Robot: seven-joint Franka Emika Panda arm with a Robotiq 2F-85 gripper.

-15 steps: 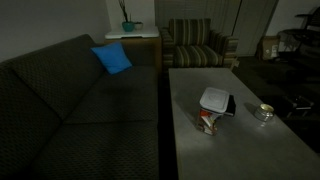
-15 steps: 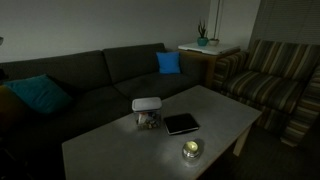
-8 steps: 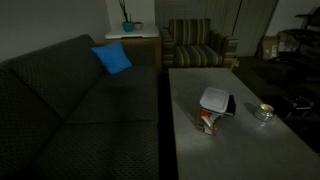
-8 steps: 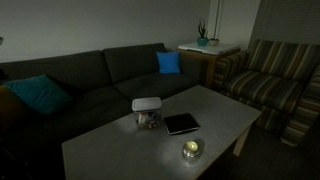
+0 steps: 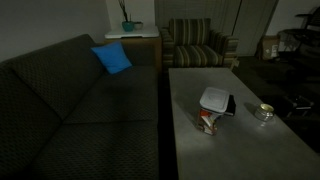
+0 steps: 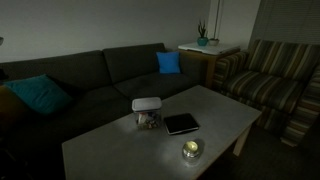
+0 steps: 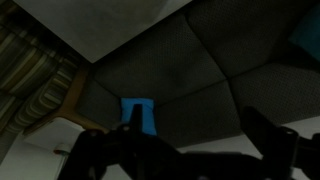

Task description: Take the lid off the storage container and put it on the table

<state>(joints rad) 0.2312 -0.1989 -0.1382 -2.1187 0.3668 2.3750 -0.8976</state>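
Note:
The white lid [image 5: 214,98] sits on the storage container [image 5: 207,121], whose red-orange and white sides show, near the middle of the pale grey table [image 5: 200,75]. Lid [image 6: 147,103], container [image 6: 148,120] and table [image 6: 110,150] show in both exterior views. My gripper [image 7: 198,150] shows only in the wrist view, as two dark fingers spread wide with nothing between them. It faces the dark sofa [image 7: 180,70], well away from the container, which is out of the wrist view.
A dark flat tablet-like thing [image 6: 181,123] lies beside the container and a small round shiny dish [image 6: 191,150] stands nearer the table edge. A sofa with blue cushions [image 5: 112,58], a striped armchair [image 5: 195,42] and a side table with a plant [image 5: 128,24] surround the table.

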